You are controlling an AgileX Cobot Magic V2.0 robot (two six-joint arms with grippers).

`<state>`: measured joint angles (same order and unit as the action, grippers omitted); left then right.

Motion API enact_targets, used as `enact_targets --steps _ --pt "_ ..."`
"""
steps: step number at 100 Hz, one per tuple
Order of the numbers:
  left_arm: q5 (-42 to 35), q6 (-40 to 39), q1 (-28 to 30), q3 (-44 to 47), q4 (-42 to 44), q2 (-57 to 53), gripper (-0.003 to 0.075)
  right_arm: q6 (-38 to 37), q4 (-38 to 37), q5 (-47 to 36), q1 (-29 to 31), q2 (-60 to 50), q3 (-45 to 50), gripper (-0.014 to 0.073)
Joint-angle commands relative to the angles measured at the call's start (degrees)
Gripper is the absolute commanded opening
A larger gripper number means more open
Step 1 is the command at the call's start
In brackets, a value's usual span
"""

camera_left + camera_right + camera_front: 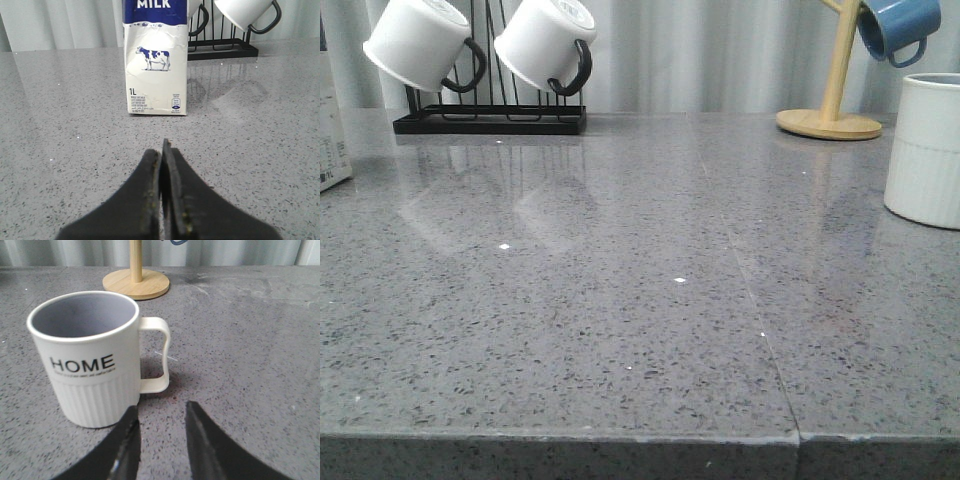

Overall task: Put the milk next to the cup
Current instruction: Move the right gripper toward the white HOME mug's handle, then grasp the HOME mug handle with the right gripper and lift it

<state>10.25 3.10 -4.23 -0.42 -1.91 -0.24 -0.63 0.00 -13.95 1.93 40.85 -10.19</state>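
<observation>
The milk carton (156, 57) stands upright on the grey counter, white with a dark blue top, "MILK" and a cow picture; only its edge (332, 130) shows at the far left of the front view. My left gripper (162, 150) is shut and empty, a short way in front of the carton. The HOME cup (92, 360), off-white with a ribbed lower half and white handle, stands at the right edge of the front view (925, 150). My right gripper (162, 412) is open and empty, just in front of the cup's handle side.
A black rack (490, 118) with two white black-handled mugs (420, 42) stands at the back left. A wooden mug tree (830, 122) with a blue mug (898, 25) stands at the back right. The counter's front edge (620, 440) is near.
</observation>
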Motion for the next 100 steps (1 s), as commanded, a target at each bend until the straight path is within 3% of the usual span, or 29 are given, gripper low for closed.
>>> enact_targets --steps 1,29,83,90,100 --pt "-4.0 -0.1 0.1 3.5 0.0 -1.8 -0.002 0.2 0.7 -11.6 0.3 5.7 -1.8 0.0262" --pt "-4.0 -0.1 0.1 3.5 0.0 -1.8 -0.002 0.2 1.5 -30.7 0.3 23.4 -2.3 0.0262" --pt "-4.0 -0.1 0.1 3.5 0.0 -1.8 -0.002 0.1 1.5 -37.1 0.3 43.2 -12.6 0.0254" --pt "-4.0 -0.1 0.1 3.5 0.0 -1.8 -0.002 0.1 1.5 -37.1 0.3 43.7 -12.9 0.0209" --pt "-4.0 -0.1 0.1 3.5 0.0 -1.8 -0.002 0.1 1.5 -37.1 0.3 43.7 -12.9 0.007"
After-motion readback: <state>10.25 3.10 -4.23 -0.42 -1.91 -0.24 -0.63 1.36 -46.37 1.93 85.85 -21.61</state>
